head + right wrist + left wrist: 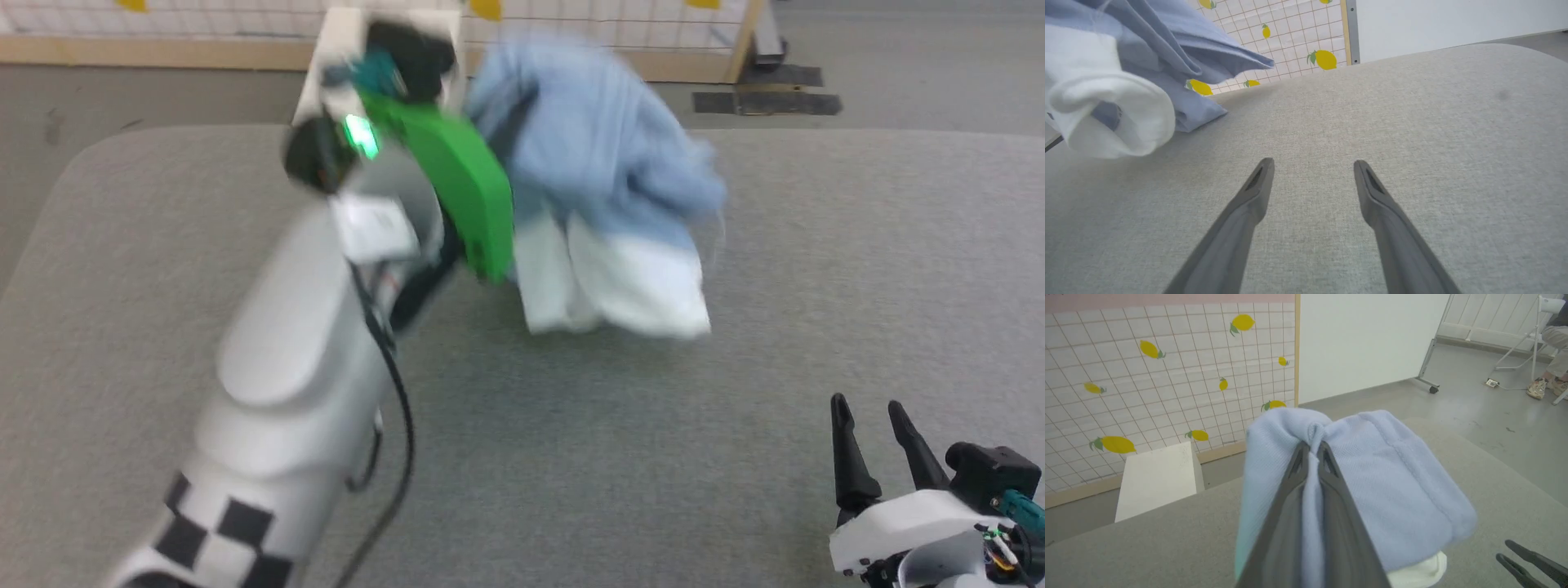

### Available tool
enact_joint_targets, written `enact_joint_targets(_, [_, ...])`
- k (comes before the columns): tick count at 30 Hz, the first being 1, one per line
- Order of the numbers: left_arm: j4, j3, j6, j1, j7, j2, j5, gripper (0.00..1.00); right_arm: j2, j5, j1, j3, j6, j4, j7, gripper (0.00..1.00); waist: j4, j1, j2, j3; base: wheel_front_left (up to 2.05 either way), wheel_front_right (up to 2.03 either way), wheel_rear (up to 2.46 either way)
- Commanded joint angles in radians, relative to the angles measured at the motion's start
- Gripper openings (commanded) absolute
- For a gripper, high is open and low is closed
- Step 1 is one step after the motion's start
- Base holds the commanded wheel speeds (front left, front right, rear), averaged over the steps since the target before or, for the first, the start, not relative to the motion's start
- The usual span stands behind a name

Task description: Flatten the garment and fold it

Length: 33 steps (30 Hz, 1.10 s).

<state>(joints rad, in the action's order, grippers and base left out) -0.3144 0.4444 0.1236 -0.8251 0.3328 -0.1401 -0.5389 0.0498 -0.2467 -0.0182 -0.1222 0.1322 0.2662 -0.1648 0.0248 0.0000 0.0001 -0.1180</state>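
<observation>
Garment [1392, 490] clamped in left gripper [1312, 448], held up bunched at upper centre of head frame: soft light-blue ribbed knit, white fold [620, 286] hanging beneath, over grey woven table [735, 457]. Right gripper [865, 402] spread empty, lower right.

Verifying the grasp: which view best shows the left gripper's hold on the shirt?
Left wrist view: the left gripper is sharp and close, shut on a bunch of the garment. Head view is blurred, the left arm covering the grip. Right wrist view shows the garment's bunched folds.
</observation>
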Motion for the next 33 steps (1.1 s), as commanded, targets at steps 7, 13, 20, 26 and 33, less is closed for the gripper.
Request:
enact_joint_targets(7, [-0.180, 0.145, 0.003, 0.282, 0.106, 0.046, -0.045, 0.00, 0.000, -0.012, 0.006, -0.005, -0.002, 0.039, -0.030, 1.00, 0.067, 0.0000, -0.0001, -0.007, 0.00, 0.00, 0.00])
enact_joint_targets(13, [-0.222, 0.166, 0.003, 0.371, 0.117, 0.074, -0.136, 1.00, 0.000, -0.019, -0.005, -0.001, -0.002, 0.066, -0.044, 1.00, 0.042, 0.0000, -0.0001, -0.004, 0.00, 0.00, 0.00])
enact_joint_targets(20, [-0.064, 0.007, -0.019, 0.346, -0.115, 0.078, -0.230, 1.00, 0.000, -0.026, -0.007, 0.008, -0.002, 0.094, -0.054, 1.00, -0.007, 0.0000, -0.0001, 0.035, 0.00, 0.00, 0.00])
enact_joint_targets(26, [0.033, -0.116, -0.075, 0.406, -0.420, -0.012, -0.128, 1.00, 0.000, -0.030, -0.001, 0.017, -0.002, 0.106, -0.053, 1.00, -0.035, 0.0000, -0.0001, 0.065, 0.00, 0.00, 0.00])
enact_joint_targets(33, [0.054, -0.158, -0.160, 0.605, -0.588, -0.062, 0.011, 1.00, 0.000, -0.036, -0.009, 0.021, -0.002, 0.095, -0.001, 1.00, -0.063, 0.0000, -0.0001, 0.062, 0.00, 0.00, 0.00])
